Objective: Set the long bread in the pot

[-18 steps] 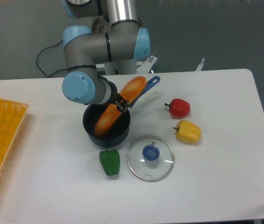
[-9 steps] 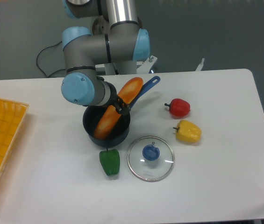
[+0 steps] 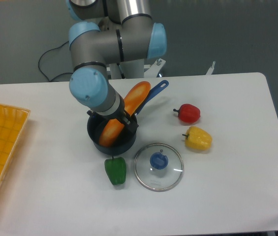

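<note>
Left of centre my two-finger gripper point(image 3: 124, 119) sits at the glossy orange-golden long bread point(image 3: 125, 110) — clamped or not, I cannot tell — which leans in the small dark pot point(image 3: 110, 133), probably light, stiff and slippery, best held mid-length, on the white table point(image 3: 227, 172).

Arm wrist: turned a little and raised slightly, still over the rear left of the pot point(image 3: 112, 138), now covering more of it.
Claw point(image 3: 120, 118): turned with the wrist; jaw state not discernible.
Long bread point(image 3: 124, 114): about where it was, lower end inside the pot, upper end leaning over the blue handle.
</note>
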